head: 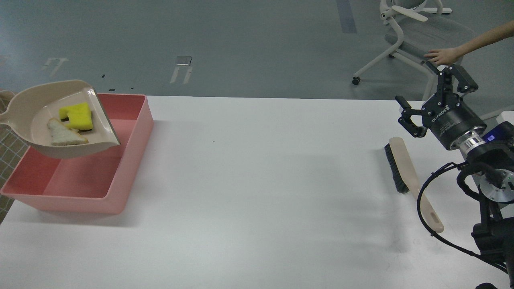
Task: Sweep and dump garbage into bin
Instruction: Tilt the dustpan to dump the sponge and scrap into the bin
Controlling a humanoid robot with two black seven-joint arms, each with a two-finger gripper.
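Holding nothing, right fingers (431, 102) spread; dustpan (60, 120) handle cut off, left fingers unseen.

I see a white table (257, 180) filling most of the frame, from the middle down to the bottom edge. At the left of the frame a pink bin (120, 176) sits directly on it, close to the table's left edge. At the right of the frame a beige-handled brush (409, 176) with black bristles lies flat on the tabletop.
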